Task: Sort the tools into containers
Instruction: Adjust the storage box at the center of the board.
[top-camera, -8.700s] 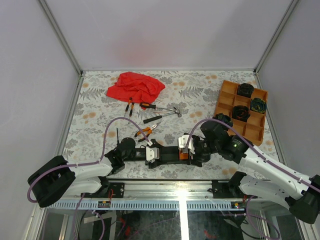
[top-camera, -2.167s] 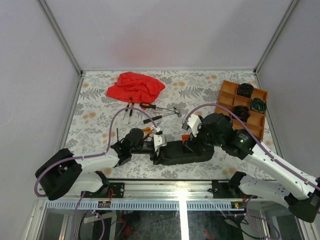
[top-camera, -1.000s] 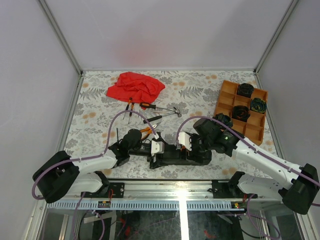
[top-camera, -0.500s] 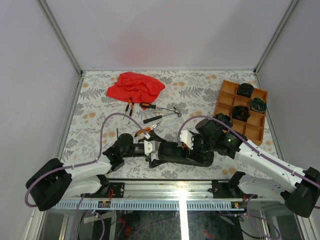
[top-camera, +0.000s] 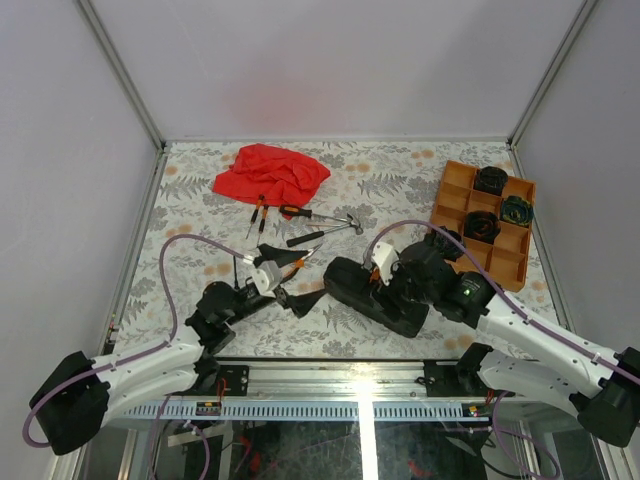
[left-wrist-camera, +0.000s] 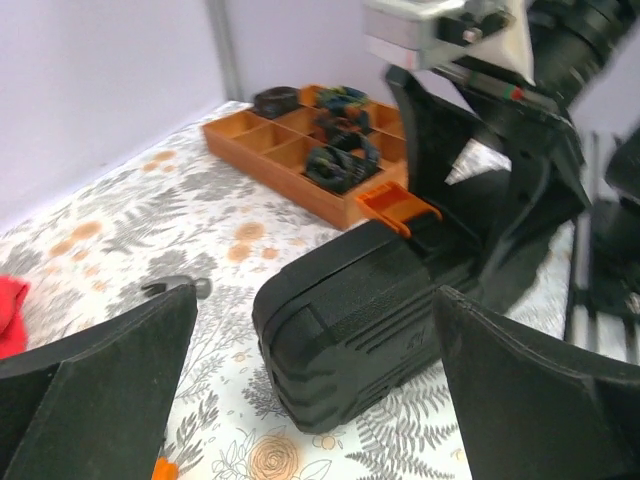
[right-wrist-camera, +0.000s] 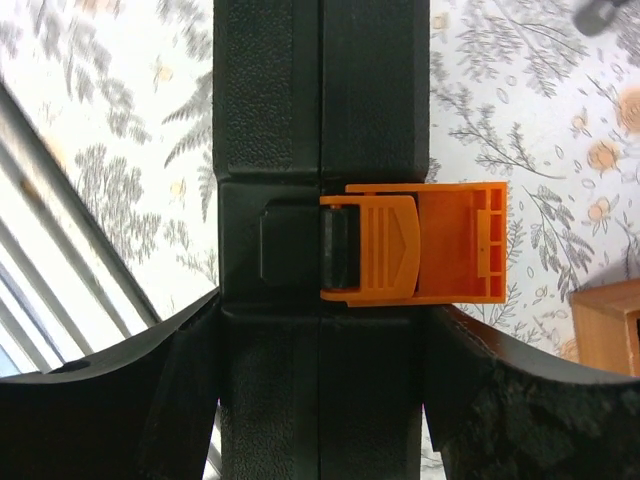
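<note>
The black ribbed tool case (top-camera: 372, 296) lies closed and diagonal at the front middle, its orange latch (right-wrist-camera: 415, 245) flipped out. My right gripper (top-camera: 386, 284) is shut on the case's latch edge (right-wrist-camera: 320, 100), one finger on each side. My left gripper (top-camera: 298, 285) is open and empty, just left of the case (left-wrist-camera: 370, 300). The orange pliers (top-camera: 290, 262) lie beside it. The hammer (top-camera: 325, 228) and screwdrivers (top-camera: 260, 212) lie behind. The orange tray (top-camera: 455, 195) at the right holds dark coiled bundles (top-camera: 482, 226), one of them greenish (top-camera: 516, 210).
A red cloth (top-camera: 272, 172) lies at the back left, just behind the screwdrivers. One more coiled bundle (top-camera: 447, 240) sits at the tray's near corner, close to my right arm. White walls enclose the flowered table on three sides.
My left gripper has drawn back to the left, off the case, with its jaws wide. My right gripper has swung the case from lying crosswise to diagonal and shifted it right.
</note>
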